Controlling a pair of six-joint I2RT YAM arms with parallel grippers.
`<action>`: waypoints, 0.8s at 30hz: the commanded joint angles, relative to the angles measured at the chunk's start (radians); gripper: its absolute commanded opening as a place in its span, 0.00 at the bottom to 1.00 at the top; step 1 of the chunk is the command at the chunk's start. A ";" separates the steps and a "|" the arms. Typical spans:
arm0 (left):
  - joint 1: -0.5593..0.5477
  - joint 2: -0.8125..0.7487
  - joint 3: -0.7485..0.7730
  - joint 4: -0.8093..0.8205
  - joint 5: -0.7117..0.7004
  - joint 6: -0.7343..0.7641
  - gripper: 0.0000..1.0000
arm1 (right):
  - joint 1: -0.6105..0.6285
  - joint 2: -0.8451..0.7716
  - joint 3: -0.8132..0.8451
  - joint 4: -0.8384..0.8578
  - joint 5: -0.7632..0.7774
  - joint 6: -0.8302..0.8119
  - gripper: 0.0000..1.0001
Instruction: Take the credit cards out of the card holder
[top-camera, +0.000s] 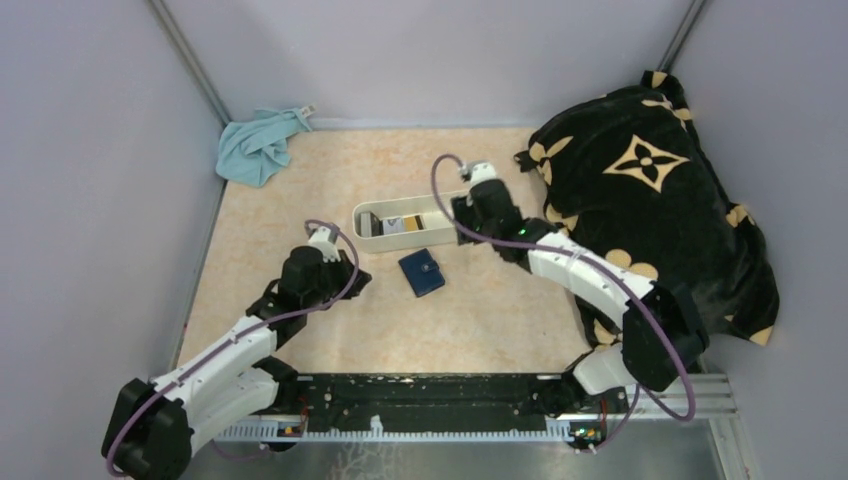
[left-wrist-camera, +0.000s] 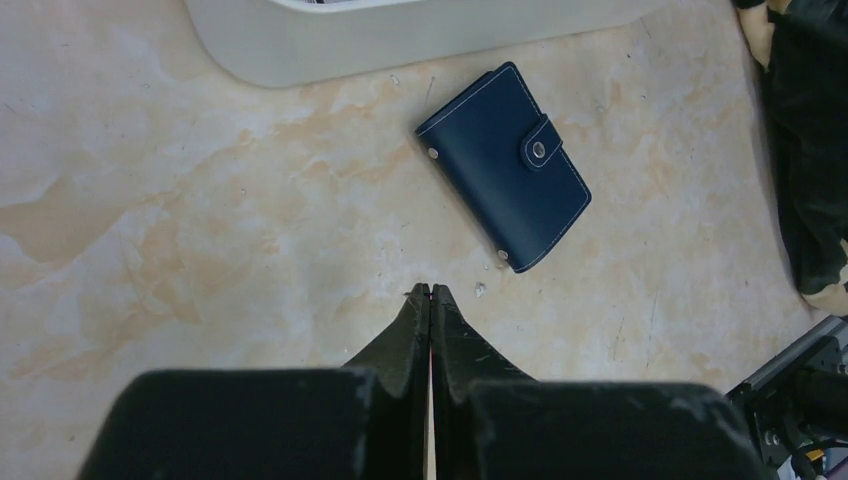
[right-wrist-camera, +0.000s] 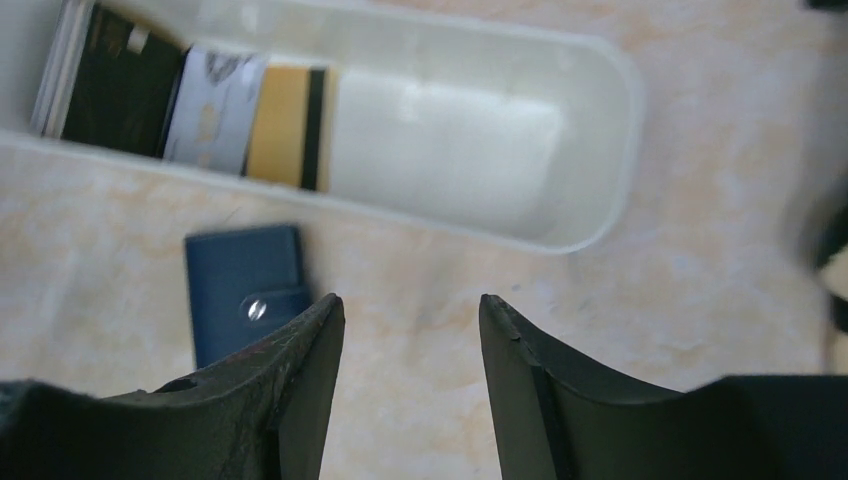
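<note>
— Where is the card holder (left-wrist-camera: 503, 165)?
— It lies flat on the table (left-wrist-camera: 200, 250), shut. It is navy blue with pale stitching, and its snap tab is fastened over the edge. It sits askew, just on the near side of the white tray (right-wrist-camera: 450, 140), close to it but not touching.
— And the credit cards (right-wrist-camera: 215, 110)?
— They are in the tray, toward its left part, overlapping in a row: a dark one, a pale one with gold marks, and a gold one with a black stripe. Whether the shut holder has any inside cannot be told.
</note>
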 joint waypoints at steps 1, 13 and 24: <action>-0.010 0.042 -0.004 0.110 0.031 -0.015 0.00 | 0.181 0.020 -0.045 0.042 0.046 0.052 0.53; -0.014 0.109 0.012 0.093 -0.003 -0.009 0.00 | 0.319 0.240 0.051 0.051 0.104 0.068 0.54; -0.014 0.073 -0.004 0.049 -0.066 0.001 0.02 | 0.342 0.353 0.094 0.054 0.093 0.069 0.55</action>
